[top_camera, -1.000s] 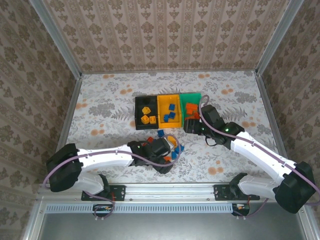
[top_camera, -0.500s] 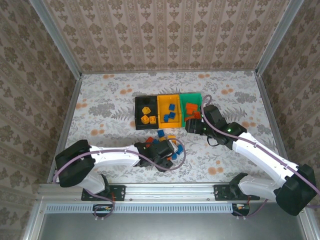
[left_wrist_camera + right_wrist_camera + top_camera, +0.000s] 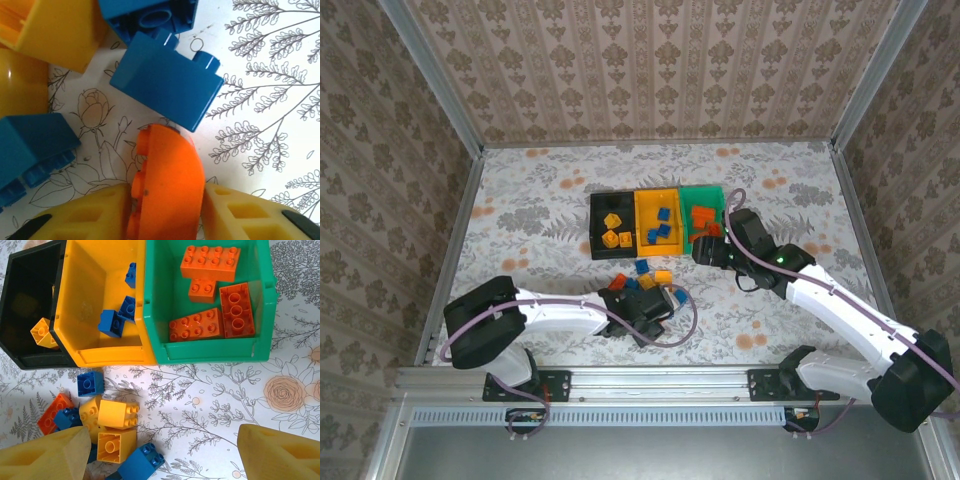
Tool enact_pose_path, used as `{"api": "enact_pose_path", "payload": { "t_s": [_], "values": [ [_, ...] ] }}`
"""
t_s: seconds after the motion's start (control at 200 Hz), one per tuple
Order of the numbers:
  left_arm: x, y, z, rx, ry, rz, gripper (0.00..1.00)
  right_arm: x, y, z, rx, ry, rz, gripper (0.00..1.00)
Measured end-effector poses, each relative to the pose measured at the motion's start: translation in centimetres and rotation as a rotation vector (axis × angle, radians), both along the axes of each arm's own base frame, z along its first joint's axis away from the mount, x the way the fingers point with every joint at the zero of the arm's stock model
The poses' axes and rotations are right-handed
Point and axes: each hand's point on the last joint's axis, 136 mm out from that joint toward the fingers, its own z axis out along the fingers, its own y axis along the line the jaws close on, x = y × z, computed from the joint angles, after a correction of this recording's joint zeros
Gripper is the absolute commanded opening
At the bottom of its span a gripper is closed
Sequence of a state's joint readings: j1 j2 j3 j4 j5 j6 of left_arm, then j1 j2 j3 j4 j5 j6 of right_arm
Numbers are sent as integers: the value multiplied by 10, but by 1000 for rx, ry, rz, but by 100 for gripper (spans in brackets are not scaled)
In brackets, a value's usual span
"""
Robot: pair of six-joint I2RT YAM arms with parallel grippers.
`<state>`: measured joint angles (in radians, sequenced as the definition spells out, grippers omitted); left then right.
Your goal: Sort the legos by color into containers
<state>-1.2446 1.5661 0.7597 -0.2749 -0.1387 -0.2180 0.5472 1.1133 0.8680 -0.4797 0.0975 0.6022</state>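
Left jaws pinch a red-orange brick [image 3: 167,185] in the loose lego pile [image 3: 112,427] on the desk [image 3: 225,405], near-left of the green bin [image 3: 210,351]; right jaws gape wide, empty, near that bin.

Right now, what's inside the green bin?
Four red-orange legos lie in the green bin, one stacked on another. Whatever might sit beneath them is covered.

The flat table [image 3: 520,220], covered in pale cloth printed with flowers and leaves, carried three open plastic bins joined in a row: a black bin [image 3: 35,361], an orange-yellow bin [image 3: 115,356] and a green bin [image 3: 210,352]. Near them, loose studded plastic bricks [image 3: 117,414] in yellow, blue and red-orange lay clustered, among them a red-orange brick [image 3: 167,185].
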Motion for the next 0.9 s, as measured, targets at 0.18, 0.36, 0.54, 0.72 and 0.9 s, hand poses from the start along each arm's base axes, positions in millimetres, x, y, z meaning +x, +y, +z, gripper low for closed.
{"api": "enact_pose_path", "payload": {
  "t_s": [0.18, 0.36, 0.54, 0.72, 0.9],
  "values": [
    [-1, -1, 2, -4, -6, -13, 18, 1, -2, 2, 4, -6, -7, 79],
    [3, 8, 13, -30, -29, 12, 7, 1, -4, 3, 6, -8, -12, 79],
    [26, 15, 66, -234, -28, 142, 7, 1, -5, 0, 7, -1, -13, 79],
    [65, 23, 134, -493, -60, 291, 10, 2, -7, -1, 7, 1, -20, 79],
    [102, -10, 157, -559, -29, 302, 9, 3, -18, -3, 5, 5, -59, 79]
  ]
}}
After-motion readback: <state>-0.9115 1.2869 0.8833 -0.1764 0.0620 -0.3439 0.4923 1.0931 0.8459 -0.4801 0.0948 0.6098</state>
